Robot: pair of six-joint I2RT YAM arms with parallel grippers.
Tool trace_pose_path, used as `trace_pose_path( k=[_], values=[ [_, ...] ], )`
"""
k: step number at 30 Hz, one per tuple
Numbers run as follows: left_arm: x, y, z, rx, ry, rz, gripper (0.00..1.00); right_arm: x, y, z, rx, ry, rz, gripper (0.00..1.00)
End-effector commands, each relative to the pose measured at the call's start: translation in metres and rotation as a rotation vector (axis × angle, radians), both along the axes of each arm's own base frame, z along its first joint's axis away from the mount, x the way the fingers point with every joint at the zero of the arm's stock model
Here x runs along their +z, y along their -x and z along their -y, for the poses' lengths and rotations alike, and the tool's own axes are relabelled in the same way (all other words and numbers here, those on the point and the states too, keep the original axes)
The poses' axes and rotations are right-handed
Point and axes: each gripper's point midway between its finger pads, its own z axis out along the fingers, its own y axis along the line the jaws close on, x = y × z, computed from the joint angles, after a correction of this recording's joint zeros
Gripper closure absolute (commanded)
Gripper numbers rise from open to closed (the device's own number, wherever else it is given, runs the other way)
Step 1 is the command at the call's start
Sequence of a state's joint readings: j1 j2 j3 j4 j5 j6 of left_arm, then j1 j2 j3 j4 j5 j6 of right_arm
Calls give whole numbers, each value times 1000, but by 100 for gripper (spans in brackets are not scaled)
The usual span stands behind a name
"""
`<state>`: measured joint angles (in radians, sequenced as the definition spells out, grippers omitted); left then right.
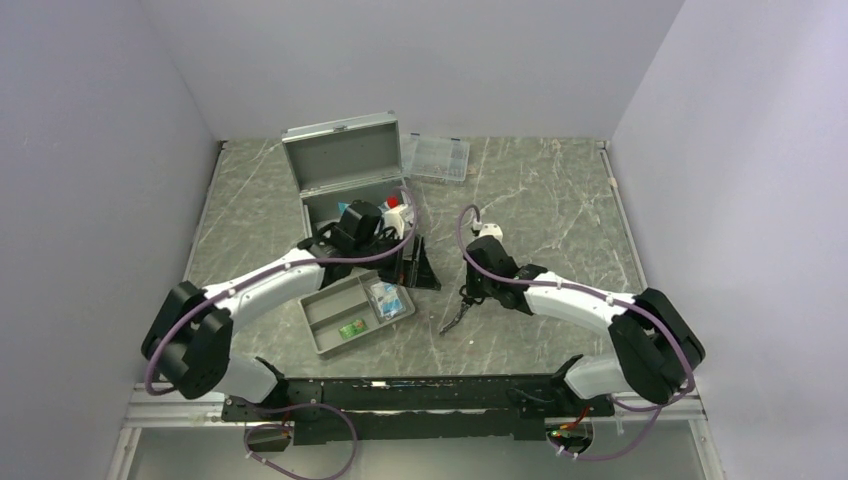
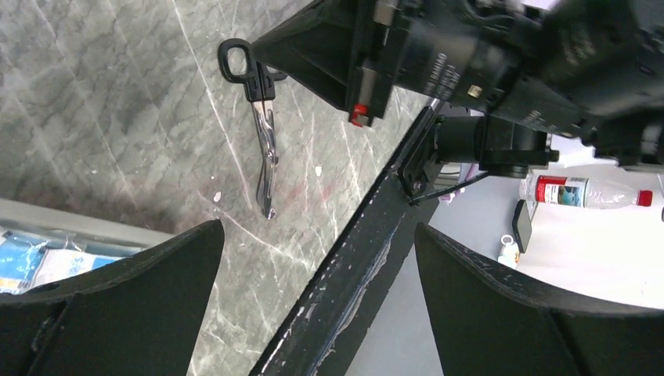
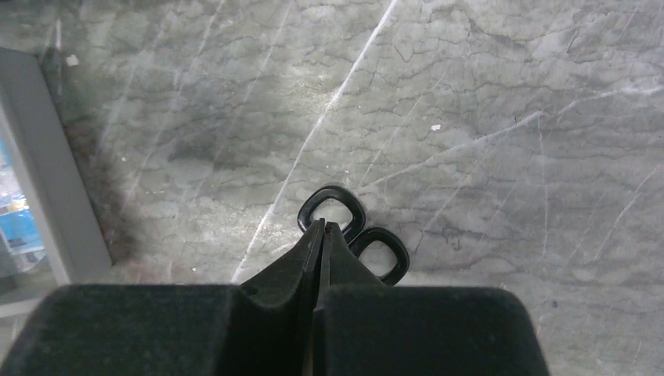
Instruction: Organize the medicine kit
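R gripper [image 3: 322,229] shut, empty, tips just over loops of black-handled steel scissors [image 2: 266,149] on table. L gripper [image 2: 313,235] jaws apart, empty. Open grey metal medicine kit [image 1: 345,165] sits rear-left. Risk, my read: scissors swing/slip en route.

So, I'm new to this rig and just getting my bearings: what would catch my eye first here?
The grey medicine kit stands open, lid up, at the far left of the table, the open left gripper close by its front. Nearer, right of the divided tray, the shut right gripper has its tips at the black handle loops of the scissors.
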<state>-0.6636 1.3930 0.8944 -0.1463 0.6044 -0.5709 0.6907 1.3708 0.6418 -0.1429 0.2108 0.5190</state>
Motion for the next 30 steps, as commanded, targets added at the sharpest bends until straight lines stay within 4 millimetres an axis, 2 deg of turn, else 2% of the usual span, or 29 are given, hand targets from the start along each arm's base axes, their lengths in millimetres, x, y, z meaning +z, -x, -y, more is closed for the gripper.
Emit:
trace_pose_path(
  k=[1, 2, 5, 7, 12, 20, 23, 30],
  values=[
    [12, -15, 18, 5, 29, 18, 1, 23, -4, 3, -15, -31, 53, 95],
    [10, -17, 21, 3, 27, 12, 1, 25, -3, 5, -27, -34, 56, 87],
    [-3, -19, 29, -23, -6, -10, 1, 29, 1, 14, -56, -34, 64, 72],
    [-11, -21, 36, -41, -39, -22, 1, 30, 4, 21, -73, -24, 66, 68],
    [-34, -28, 50, -70, -108, -42, 2, 28, 15, 40, -122, 6, 50, 65],
    [-69, -46, 52, -82, -316, -38, 1, 19, 36, 72, -259, 28, 15, 64],
    [-80, -51, 52, -86, -398, -21, 1, 28, 38, 81, -319, 8, 38, 64],
    [-98, -55, 59, -103, -528, 35, 1, 54, 43, 87, -408, -97, 85, 64]
  ],
)
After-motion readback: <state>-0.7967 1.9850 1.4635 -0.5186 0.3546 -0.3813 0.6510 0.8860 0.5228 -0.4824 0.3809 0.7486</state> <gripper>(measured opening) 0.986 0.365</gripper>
